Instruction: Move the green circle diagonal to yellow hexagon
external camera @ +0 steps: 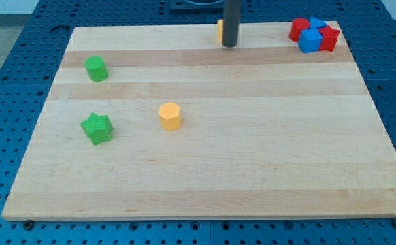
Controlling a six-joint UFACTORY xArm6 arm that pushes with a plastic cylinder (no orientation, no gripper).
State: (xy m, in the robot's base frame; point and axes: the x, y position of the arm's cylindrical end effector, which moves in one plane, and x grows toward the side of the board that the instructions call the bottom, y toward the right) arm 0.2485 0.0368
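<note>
The green circle (pixel 96 69) is a short green cylinder on the wooden board near the view's left, in the upper part. The yellow hexagon (pixel 170 116) stands lower and to its right, near the board's middle left. My tip (pixel 230 44) is at the view's top centre, far to the right of the green circle and above the yellow hexagon, touching neither. A yellow block (pixel 220 30) shows just behind the rod, mostly hidden, shape unclear.
A green star (pixel 96 128) lies below the green circle, left of the yellow hexagon. A cluster of red blocks (pixel 329 37) and blue blocks (pixel 310 41) sits at the board's top right corner. The board (pixel 252 170) rests on a blue perforated table.
</note>
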